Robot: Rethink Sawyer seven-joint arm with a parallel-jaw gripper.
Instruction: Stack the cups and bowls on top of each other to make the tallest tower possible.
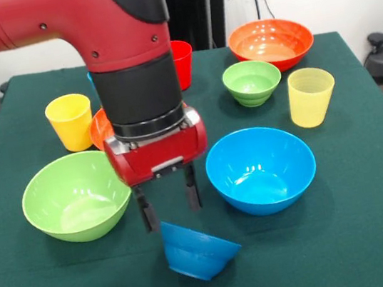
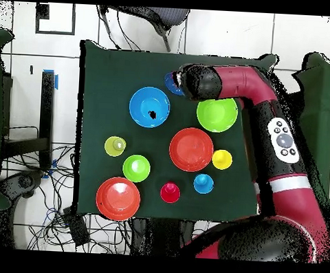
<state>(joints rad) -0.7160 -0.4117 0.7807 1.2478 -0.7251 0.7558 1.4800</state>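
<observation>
Below spread fingers (image 1: 170, 206): small dark blue bowl (image 1: 197, 251) tilted on table, just beneath, seemingly untouched.

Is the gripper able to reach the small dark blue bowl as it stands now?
Probably yes. The gripper hangs just above the small dark blue bowl, which lies tilted on the green table. Its jaws are open and nothing stands between them and the bowl's upper rim. The big blue bowl sits clear to one side.

your gripper (image 1: 170, 206) fingers spread, above tipped small dark blue bowl (image 1: 197, 252) | big green bowl (image 1: 75, 197) left, big blue bowl (image 1: 261, 169) right | behind: yellow cup (image 1: 71, 122), small green bowl (image 1: 252, 82), ribbed pale cup (image 1: 311, 97), orange-red bowl (image 1: 271, 43), red cup (image 1: 182, 63)
</observation>
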